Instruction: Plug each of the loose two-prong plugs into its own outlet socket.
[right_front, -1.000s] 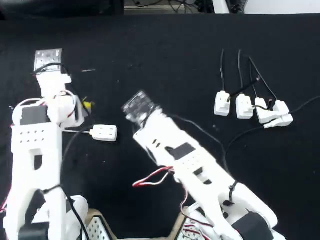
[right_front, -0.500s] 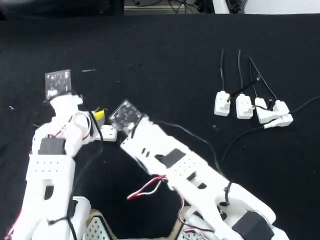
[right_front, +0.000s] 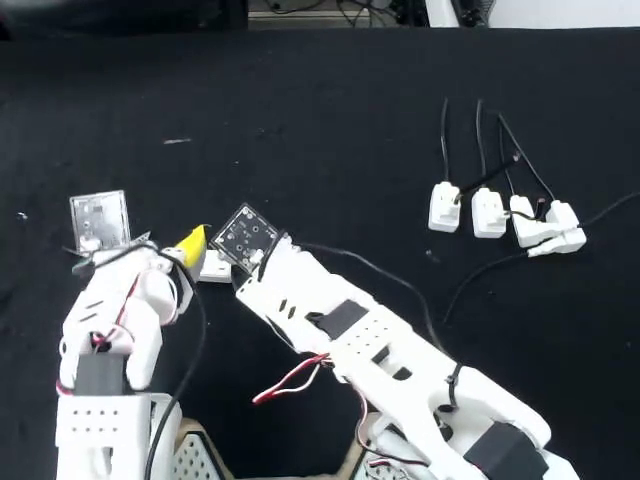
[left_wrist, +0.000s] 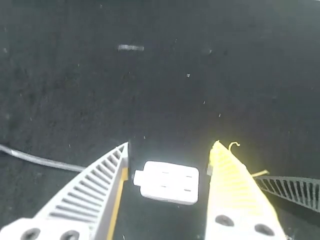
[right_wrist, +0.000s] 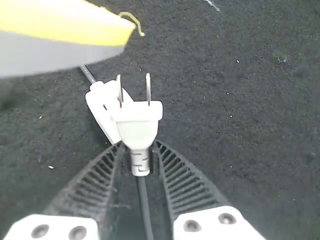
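Note:
A small white outlet socket (left_wrist: 169, 181) lies flat on the black table between the fingers of my open left gripper (left_wrist: 170, 146), which touch nothing. My right gripper (right_wrist: 138, 146) is shut on a white two-prong plug (right_wrist: 136, 122), held by its neck with its black cord running back between the fingers. The prongs point past the socket (right_wrist: 102, 107), which lies just beside and below the plug. In the high view both arms meet at the socket (right_front: 214, 266), with the left gripper's yellow finger (right_front: 190, 243) beside the right arm's wrist.
Several white plugs and socket blocks (right_front: 488, 212) with black cords lie in a cluster at the right (right_front: 548, 228). A black cord (right_front: 400, 278) trails from the right arm across the table. A thin grey wire (left_wrist: 35, 159) lies near the socket.
My left arm drew back toward the table's near edge and its open gripper now straddles the socket. My right gripper carried the plug leftward up to the socket.

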